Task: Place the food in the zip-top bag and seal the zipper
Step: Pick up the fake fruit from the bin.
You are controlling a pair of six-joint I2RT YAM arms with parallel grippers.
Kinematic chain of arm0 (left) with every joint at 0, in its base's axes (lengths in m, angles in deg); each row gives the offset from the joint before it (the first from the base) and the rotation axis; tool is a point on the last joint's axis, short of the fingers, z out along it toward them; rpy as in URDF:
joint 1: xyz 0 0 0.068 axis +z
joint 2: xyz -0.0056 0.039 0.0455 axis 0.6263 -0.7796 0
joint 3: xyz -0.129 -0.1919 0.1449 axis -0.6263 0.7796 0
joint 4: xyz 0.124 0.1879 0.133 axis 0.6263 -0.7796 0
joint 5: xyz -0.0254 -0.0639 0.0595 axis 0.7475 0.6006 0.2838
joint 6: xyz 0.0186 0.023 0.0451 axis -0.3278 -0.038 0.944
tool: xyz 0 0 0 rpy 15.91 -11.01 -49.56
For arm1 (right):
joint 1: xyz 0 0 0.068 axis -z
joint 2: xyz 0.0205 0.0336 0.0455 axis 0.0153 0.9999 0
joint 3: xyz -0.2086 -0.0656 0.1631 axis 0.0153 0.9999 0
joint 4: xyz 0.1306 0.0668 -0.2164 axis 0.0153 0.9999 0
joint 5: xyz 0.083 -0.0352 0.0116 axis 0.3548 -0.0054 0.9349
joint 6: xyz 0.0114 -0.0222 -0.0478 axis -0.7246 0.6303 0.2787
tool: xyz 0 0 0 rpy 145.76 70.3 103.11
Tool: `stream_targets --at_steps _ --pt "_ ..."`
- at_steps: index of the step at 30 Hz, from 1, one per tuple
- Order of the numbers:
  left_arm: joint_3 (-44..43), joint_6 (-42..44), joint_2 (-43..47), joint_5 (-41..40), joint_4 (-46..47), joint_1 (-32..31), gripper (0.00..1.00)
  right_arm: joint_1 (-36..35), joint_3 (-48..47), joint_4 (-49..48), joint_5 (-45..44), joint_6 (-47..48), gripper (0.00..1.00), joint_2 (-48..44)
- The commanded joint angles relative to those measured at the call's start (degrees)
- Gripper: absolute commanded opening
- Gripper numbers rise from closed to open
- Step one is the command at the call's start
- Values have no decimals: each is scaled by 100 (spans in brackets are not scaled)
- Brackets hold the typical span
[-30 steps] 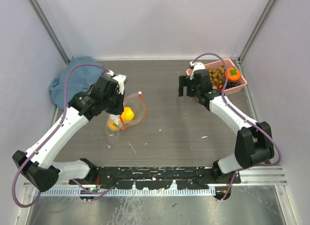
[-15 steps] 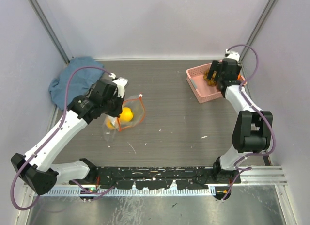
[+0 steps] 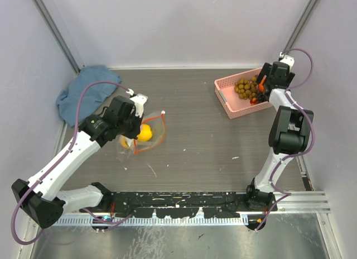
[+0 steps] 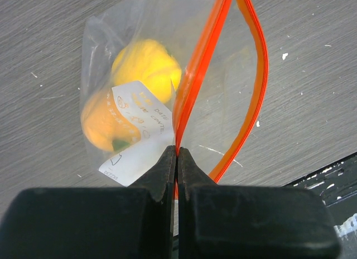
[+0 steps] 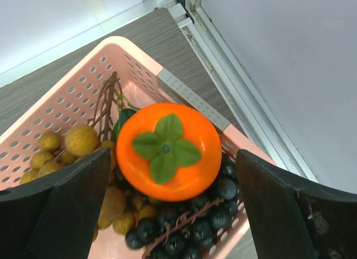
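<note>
Your right end effector (image 5: 173,175) has swung to the far right and hangs spread above the orange fruit (image 5: 169,151) in the pink basket (image 5: 83,80), so a pick looks imminent. The left end effector (image 4: 177,158) still pinches the zipper (image 4: 195,75), and the zip-top bag (image 4: 228,114) lies on the desk's left.

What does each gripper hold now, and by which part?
The left gripper pinches the zip-top bag by its zipper, near one end. The right gripper, open over the orange fruit, holds nothing.
</note>
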Motion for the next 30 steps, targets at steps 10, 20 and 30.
stream_targets --at_steps 10,20,30 --pt "13 77 15 -51 272 -26 0 244 -474 -263 836 172 100 726" --pt "9 65 -64 -71 273 -26 0 260 -664 -184 890 359 100 1009" --pt "1 56 -114 -67 270 -28 0 255 -880 -13 751 664 100 1348"
